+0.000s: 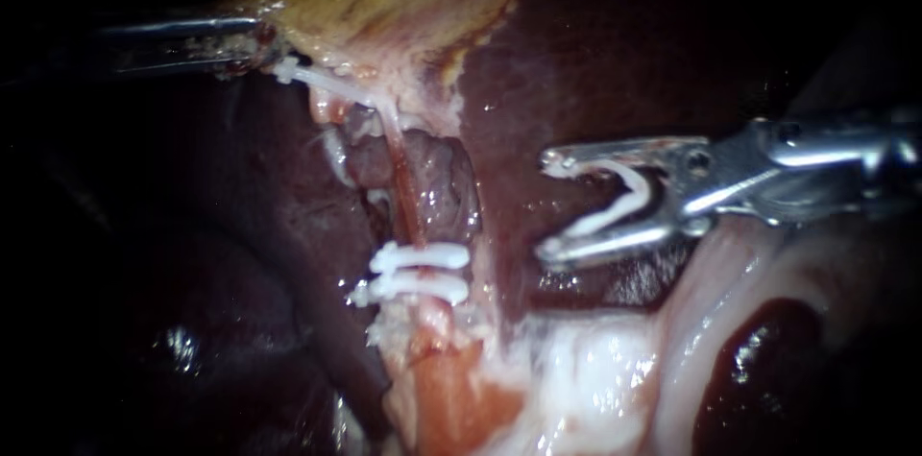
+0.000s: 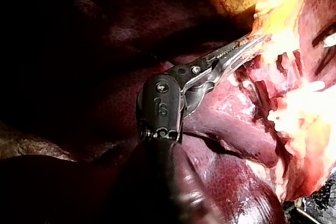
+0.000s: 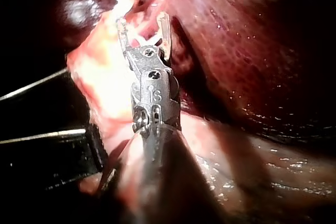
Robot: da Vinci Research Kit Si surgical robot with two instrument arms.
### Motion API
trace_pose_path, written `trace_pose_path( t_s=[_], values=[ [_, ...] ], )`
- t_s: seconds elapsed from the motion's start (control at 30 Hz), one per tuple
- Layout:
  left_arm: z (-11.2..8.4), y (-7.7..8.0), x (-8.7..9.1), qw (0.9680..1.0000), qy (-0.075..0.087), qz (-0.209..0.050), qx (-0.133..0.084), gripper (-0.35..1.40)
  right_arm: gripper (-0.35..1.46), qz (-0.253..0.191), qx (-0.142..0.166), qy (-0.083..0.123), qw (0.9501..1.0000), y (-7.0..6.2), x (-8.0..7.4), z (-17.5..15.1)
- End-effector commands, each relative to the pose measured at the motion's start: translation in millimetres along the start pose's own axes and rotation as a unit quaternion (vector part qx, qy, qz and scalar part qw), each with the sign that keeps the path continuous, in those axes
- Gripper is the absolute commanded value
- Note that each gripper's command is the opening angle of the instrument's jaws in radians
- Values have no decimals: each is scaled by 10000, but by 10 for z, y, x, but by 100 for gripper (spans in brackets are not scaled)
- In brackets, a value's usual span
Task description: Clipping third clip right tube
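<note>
**While the Loaded Claw Waited Off the Tube, the Margin for Error Looked Thin**

Though two white clips (image 1: pixel 420 272) sat stacked across the tube (image 1: pixel 405 189), one just beside the other, the stretch above them was bare. That was where a further clip would seem to belong.

The right instrument (image 1: pixel 545 205) hung apart from the tube, over the dark liver (image 1: pixel 576 53). Its claw stood wide, both halves cradling the loaded clip (image 1: pixel 626 199), which was itself spread open.

The left instrument (image 1: pixel 261 48) had its claw clamped together on the pale edge of the gallbladder (image 1: pixel 384 5). A white strand (image 1: pixel 331 84) ran taut from there toward the tube.

Several things could have gone wrong from that position:

- **Catching other tissue.** The tube lay close against lumpy tissue behind it. A claw brought in shallow might have caught only part of the tube, or snagged that tissue along with it.
- **Fouling the seated clips.** Coming in too low would have set the new clip against the two already in place.
- **Losing the clip.** The tips had to cross the liver surface, and a scrape there could have knocked the clip out of the claw.
- **Trouble with the left hold.** If it slipped, the tube would have slackened and sunk. If it pulled harder, the thin strand looked liable to tear.

I could not tell from the endoscope view whether a second tube lay beside this one.
</note>
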Motion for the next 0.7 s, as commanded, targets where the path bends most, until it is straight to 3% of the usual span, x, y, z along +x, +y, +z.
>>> trace_pose_path(
  t_s=[0.03, 0.3, 0.43, 0.6, 0.7],
  values=[
    [0, 1, 0, 10000, 0, 2, 7, -35, 49, 78, -25, 6, 10000, 4, 1, 10],
    [2, 3, -1, 10000, 4, 4, 19, -35, 49, 573, -137, 212, 9980, 23, 6, 73],
    [4, 3, -1, 10000, 5, 5, 22, -35, 50, 811, 4, 565, 9951, 28, 18, 99],
    [4, 3, -1, 10000, 6, 5, 24, -35, 50, 1106, 310, 1121, 9870, 22, 30, 108],
    [5, 3, -1, 10000, 6, 6, 25, -35, 50, 1152, 503, 1285, 9837, 11, 37, 106]
  ],
)
